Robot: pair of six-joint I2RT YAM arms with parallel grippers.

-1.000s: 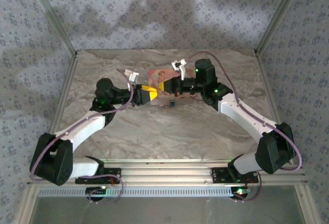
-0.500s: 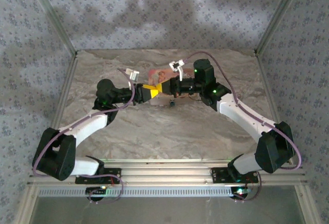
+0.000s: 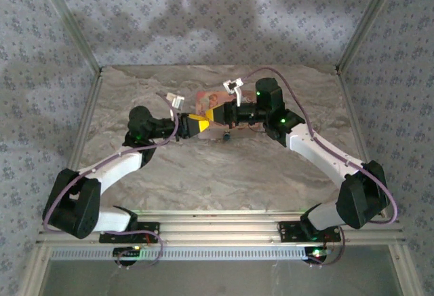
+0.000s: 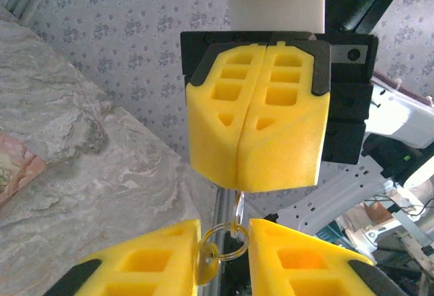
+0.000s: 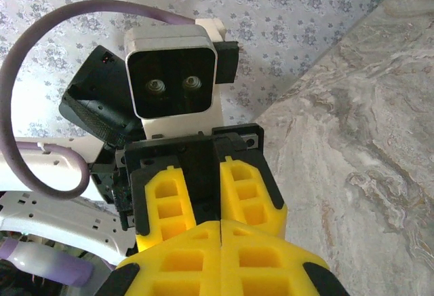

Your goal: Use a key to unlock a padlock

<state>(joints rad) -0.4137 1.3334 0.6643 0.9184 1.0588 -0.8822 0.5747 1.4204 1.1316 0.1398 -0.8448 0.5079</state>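
While the right gripper (image 4: pixel 241 176) has its pocketed yellow fingers pressed together on the thin wire of the key ring (image 4: pixel 234 227), the left gripper (image 4: pixel 224 263), at 6 o'clock of it in the left wrist view, stands part-spread with the ring hanging in the gap; whether its pads touch it I cannot tell. A brassy sliver (image 4: pixel 202 269) on the ring may be the key (too small to be sure). For a sound handover, I judge the left should close squarely on that flat piece, not the slippery round wire. The padlock (image 3: pixel 228 135), tiny, silvery with blue, hangs at the middle of the pink box's front edge, between 4 and 5 o'clock of the meeting grippers.
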